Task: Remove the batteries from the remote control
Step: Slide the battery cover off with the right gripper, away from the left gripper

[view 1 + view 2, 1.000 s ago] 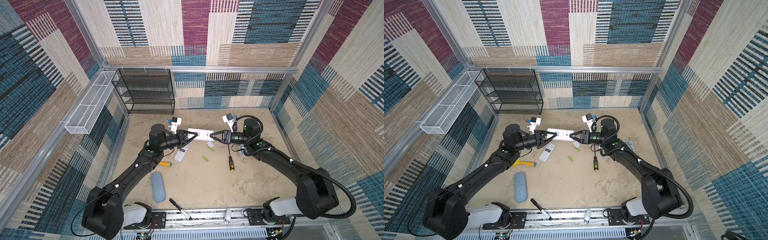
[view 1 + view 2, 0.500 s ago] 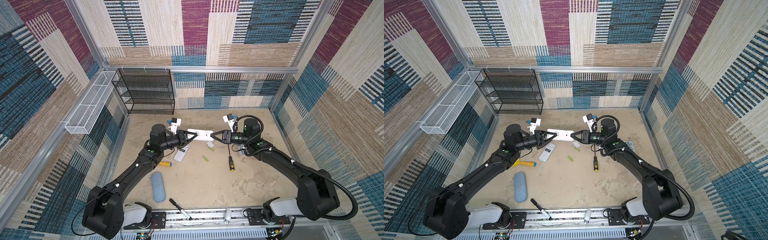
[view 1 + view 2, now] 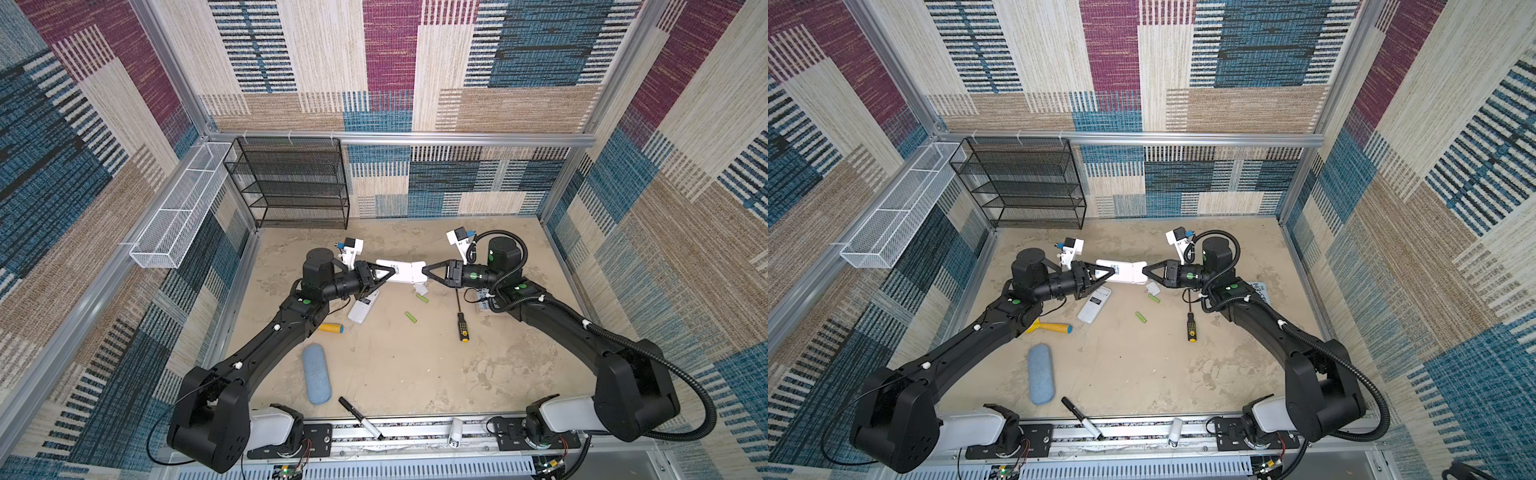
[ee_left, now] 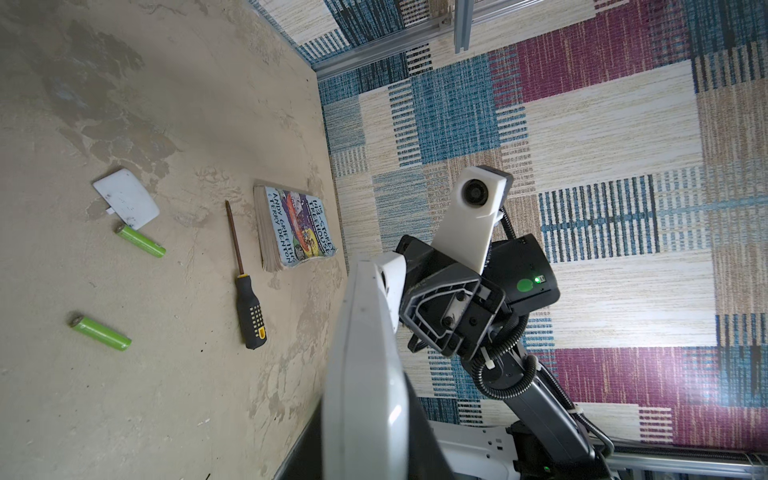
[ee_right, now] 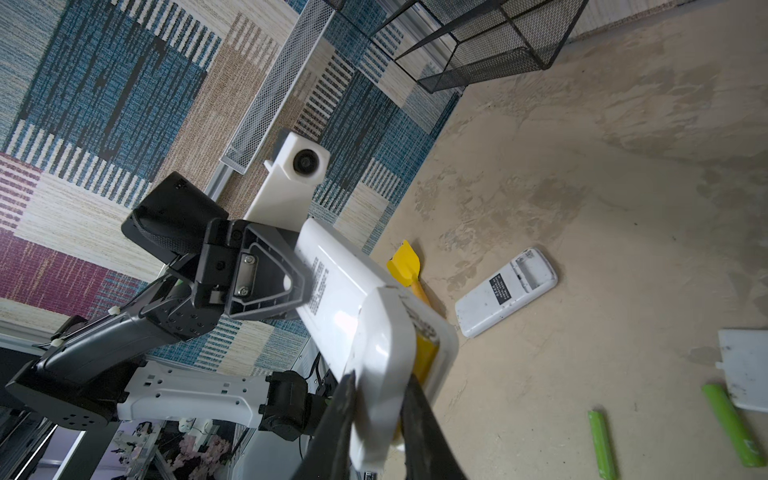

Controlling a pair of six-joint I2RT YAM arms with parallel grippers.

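A white remote control hangs in the air between the two arms. My left gripper is shut on its left end. My right gripper is shut on the battery cover at the other end, which stands lifted off the body. A yellow battery shows underneath it in the compartment. Two lime green batteries lie on the floor below. They also show in the left wrist view as batteries.
A second white remote lies face down with its compartment open, and a loose white cover lies near it. A black-and-yellow screwdriver, a book, a yellow spatula, a blue case and a marker lie around. A black wire shelf stands at the back.
My right gripper's jaws have narrowed onto the cover at the remote's right end. Both arms and the remote have stayed almost still.
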